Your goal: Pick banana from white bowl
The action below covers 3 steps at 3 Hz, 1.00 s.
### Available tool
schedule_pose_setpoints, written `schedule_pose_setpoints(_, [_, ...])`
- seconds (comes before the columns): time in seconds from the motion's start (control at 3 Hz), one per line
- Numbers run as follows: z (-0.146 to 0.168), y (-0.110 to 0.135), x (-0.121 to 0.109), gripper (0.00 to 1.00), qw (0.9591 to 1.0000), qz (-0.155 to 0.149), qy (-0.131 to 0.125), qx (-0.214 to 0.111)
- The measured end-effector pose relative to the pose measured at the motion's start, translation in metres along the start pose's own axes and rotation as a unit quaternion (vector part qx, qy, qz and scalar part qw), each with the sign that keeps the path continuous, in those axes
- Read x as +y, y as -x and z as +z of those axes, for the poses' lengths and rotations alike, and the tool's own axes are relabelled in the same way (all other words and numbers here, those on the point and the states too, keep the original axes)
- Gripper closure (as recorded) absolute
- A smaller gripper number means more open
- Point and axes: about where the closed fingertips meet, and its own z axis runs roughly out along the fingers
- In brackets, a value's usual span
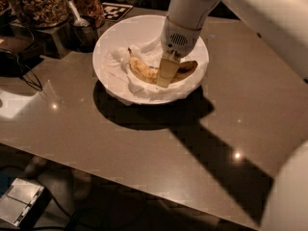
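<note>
So the gripper (166,78) is down inside the white bowl (99,57), dead center, right over the middle of the banana (140,69). The banana lies on the crumpled napkin (119,61), running from about 10 o'clock to 3 o'clock. It looks like the gripper has it clamped. Granola jar (38,4) sits off at 10 o'clock.

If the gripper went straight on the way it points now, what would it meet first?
The napkin in the white bowl: the gripper already holds the banana by its middle.
</note>
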Motion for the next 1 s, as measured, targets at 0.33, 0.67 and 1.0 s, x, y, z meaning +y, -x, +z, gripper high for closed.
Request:
schedule_pose_setpoints(0.33, [-0.027,-0.001,0.027,1.0,0.9994,-0.027,-0.017,-0.015])
schedule_pose_setpoints(0.67, [-0.044,-0.003,0.052,1.0,0.9978,-0.056,-0.026,-0.023])
schedule_pose_setpoints(1.0, [-0.059,-0.011,0.079,1.0,0.9959,-0.075,-0.036,-0.035])
